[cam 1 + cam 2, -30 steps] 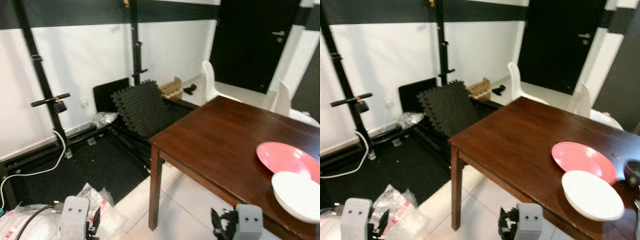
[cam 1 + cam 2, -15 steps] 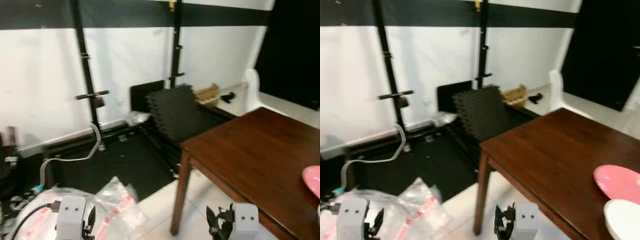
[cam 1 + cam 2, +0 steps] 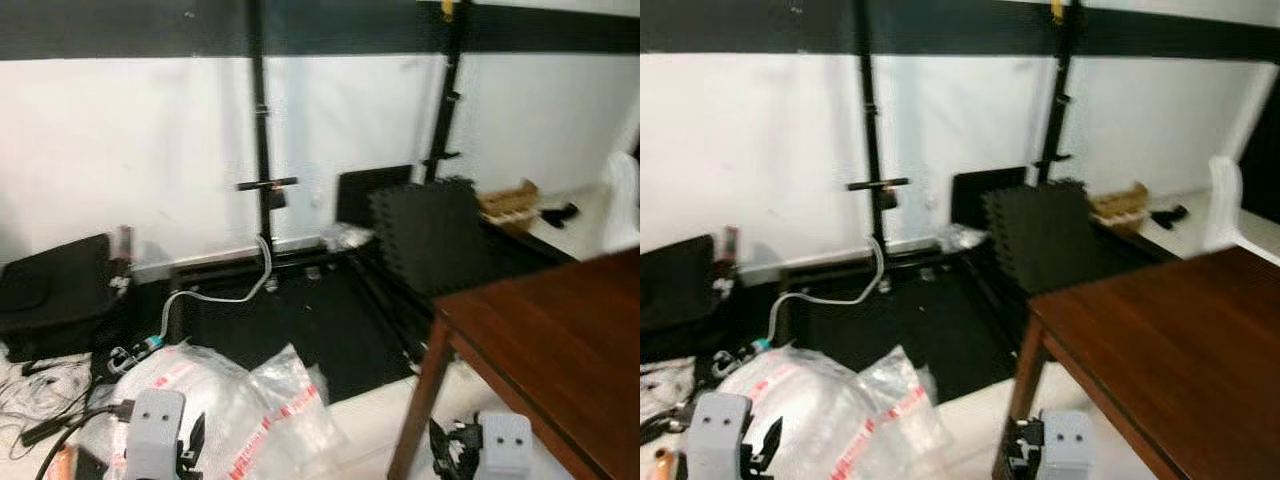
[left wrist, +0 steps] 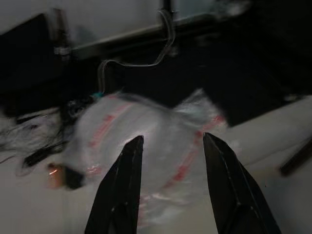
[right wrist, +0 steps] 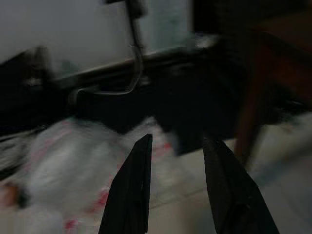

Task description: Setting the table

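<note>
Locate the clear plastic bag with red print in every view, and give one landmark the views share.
Left eye view: plastic bag on the floor, low and left of the table leg.
Right eye view: low left, beside the left gripper.
Left wrist view: behind the open fingers, bag at.
Right wrist view: blurred, at.
Shared landmark: the pale hose curving off the black rack.

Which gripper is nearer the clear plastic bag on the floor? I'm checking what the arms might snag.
Left. The left gripper hangs open right over the plastic bag. The right gripper, also open, hangs off to the bag's right, by the table leg.
</note>
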Robot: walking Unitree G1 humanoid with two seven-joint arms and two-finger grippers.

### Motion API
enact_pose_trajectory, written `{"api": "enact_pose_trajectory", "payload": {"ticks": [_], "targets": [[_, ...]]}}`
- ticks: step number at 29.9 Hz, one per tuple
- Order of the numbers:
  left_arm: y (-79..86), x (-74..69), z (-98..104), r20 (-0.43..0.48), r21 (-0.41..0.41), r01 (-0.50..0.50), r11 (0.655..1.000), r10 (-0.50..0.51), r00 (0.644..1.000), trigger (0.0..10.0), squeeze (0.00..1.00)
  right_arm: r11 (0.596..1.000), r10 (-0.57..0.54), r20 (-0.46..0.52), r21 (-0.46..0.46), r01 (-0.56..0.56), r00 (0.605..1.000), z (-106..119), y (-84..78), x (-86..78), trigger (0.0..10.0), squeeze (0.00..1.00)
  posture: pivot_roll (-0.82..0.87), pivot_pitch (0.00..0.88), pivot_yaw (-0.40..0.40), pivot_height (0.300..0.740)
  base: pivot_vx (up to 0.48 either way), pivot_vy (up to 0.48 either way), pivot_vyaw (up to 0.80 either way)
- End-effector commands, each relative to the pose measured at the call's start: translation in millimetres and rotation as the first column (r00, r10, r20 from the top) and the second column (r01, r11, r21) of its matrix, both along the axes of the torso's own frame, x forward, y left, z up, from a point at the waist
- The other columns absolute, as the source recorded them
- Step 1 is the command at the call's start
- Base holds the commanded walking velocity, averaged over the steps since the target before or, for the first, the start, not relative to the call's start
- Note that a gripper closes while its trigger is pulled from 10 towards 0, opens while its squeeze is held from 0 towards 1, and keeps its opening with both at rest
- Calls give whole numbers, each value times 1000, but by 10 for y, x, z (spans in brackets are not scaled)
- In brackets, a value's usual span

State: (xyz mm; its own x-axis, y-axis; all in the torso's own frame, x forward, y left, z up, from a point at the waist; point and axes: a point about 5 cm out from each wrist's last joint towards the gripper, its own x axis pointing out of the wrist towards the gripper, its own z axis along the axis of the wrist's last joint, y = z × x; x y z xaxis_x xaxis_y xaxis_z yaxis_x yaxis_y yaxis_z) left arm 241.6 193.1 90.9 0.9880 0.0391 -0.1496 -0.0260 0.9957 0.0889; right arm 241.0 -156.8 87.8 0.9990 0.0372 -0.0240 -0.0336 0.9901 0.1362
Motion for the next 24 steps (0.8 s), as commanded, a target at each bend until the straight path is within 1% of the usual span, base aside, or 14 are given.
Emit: {"api": "enact_pose_trajectory", "payload": {"ticks": [1,24], "targets": [[-26,-28,-38,-20,-10,4,1000,-4,1000,10000,0,1000,-13,-31,-12,13,999,-65,-53,-39,10000,0,16,4,30,740,0,0,781],[-40,-34,-40,-28,-9,5,1000,-6,1000,10000,0,1000,-5,-34,-11,5,999,-68,-39,-50,10000,0,17,10,31,740,0,0,781]]}}
